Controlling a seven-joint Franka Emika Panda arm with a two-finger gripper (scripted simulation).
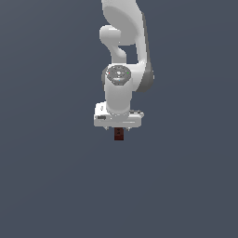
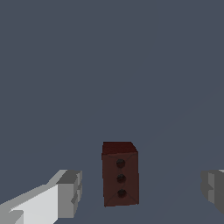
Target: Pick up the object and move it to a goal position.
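Note:
The object point(image 2: 120, 175) is a small dark red-brown block with three dark dots down one face, standing on the grey floor. In the wrist view it sits between my two grey fingertips point(image 2: 70, 192), with a clear gap on each side. My gripper point(image 2: 142, 190) is open and touches nothing. In the exterior view the object point(image 1: 119, 134) pokes out just below the white hand, and the gripper point(image 1: 119, 129) hangs right over it. The fingers themselves are mostly hidden by the hand there.
A plain dark grey floor point(image 1: 56, 186) surrounds the arm. The white arm point(image 1: 122, 56) rises above the hand.

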